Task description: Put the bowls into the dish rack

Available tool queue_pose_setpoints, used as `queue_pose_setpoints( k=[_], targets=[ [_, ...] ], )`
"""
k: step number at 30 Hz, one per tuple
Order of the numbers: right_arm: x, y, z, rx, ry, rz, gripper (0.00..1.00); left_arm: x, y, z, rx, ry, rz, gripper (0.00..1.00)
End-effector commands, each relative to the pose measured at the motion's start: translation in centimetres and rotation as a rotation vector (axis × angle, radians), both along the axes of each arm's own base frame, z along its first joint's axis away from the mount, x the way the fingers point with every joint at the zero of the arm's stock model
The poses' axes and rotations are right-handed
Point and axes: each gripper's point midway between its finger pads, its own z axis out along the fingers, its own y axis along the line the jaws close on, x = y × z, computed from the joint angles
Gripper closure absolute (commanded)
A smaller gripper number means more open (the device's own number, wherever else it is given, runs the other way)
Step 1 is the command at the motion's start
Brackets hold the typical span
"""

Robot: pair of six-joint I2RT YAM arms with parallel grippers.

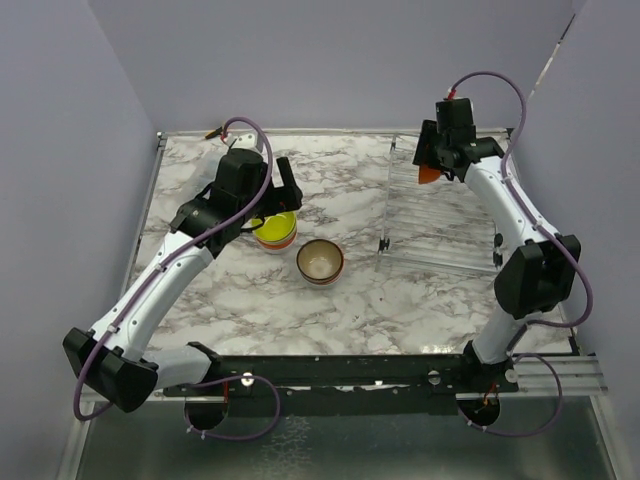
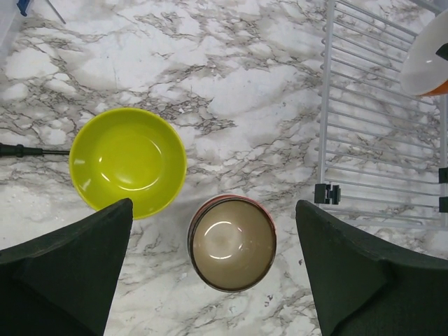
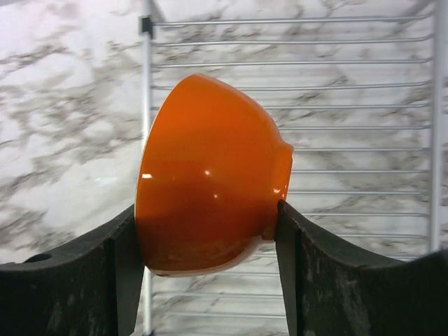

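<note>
top view: left gripper [image 1: 284,190] hangs over the lime green round bowl [image 1: 275,228], which tops a short stack [image 1: 279,244]. the beige-lined, dark-rimmed round bowl [image 1: 320,262] sits just beside that. right gripper [image 1: 431,166] carries the glossy orange round bowl [image 1: 427,176] above the far corner of the silver wire dish rack [image 1: 440,225].

left wrist view: jaws spread wide and empty. the beige bowl is below and between them, the lime one toward the left finger. we judge the spread suits spanning a rim.

right wrist view: pads [image 3: 122,259] clamp the orange bowl on its side, rack bars directly beyond. it is tilted, we think, to slot between the bars.
</note>
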Motion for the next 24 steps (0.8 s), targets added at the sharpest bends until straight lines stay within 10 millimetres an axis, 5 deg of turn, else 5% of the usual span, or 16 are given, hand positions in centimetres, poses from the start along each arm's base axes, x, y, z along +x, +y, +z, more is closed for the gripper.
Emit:
queue_pose_setpoints(
  k=[1, 14, 24],
  targets=[
    [1.3, -6.1, -1.1, -0.321, 0.045, -0.152, 0.57, 1.0, 0.7, -1.4, 0.084, -0.022, -0.005, 0.01],
    [5.9, -12.9, -5.2, -0.79, 0.178, -0.228, 0.56, 7.5, -0.9, -4.9, 0.042, 0.059, -0.01, 0.01],
    [6.5, -14.4, -8.5, -0.97, 0.249, -0.165, 0.5, 8.2, -0.4, -7.3, -0.047, 0.155, -0.051, 0.01]
  ],
)
